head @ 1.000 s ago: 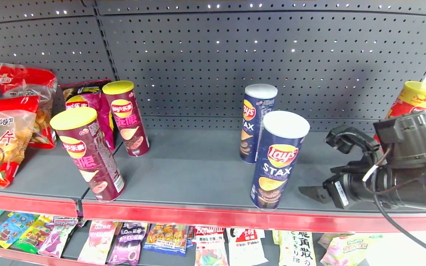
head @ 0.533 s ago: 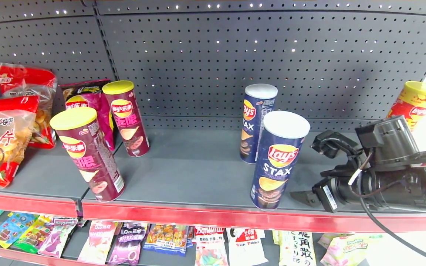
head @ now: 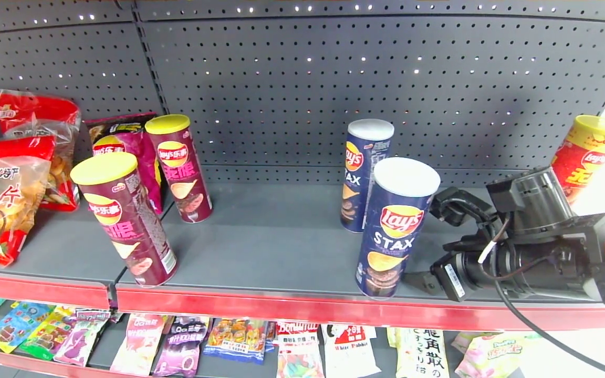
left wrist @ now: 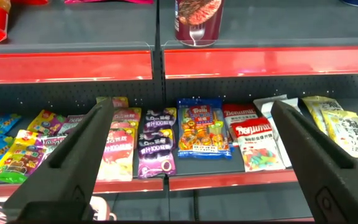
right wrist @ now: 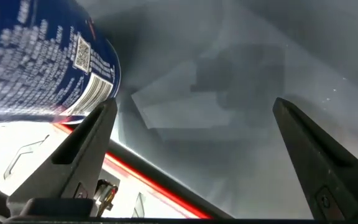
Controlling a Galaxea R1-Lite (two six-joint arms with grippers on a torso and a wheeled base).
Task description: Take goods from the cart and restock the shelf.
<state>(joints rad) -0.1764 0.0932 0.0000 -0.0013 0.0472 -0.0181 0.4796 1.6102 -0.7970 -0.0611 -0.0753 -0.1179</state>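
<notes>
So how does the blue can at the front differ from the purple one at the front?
The front blue can has a white lid; the front purple can has a yellow one. The blue can stands beside the right gripper, the purple can over by the red snack bags. Both are tall tubes standing near the shelf's front edge.

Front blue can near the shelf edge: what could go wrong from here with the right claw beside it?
1. The open right claw sits close beside the front blue can, which stands by the shelf's red lip; a sideways nudge could tip it off.
2. A push backward might knock it into the rear blue can.
</notes>
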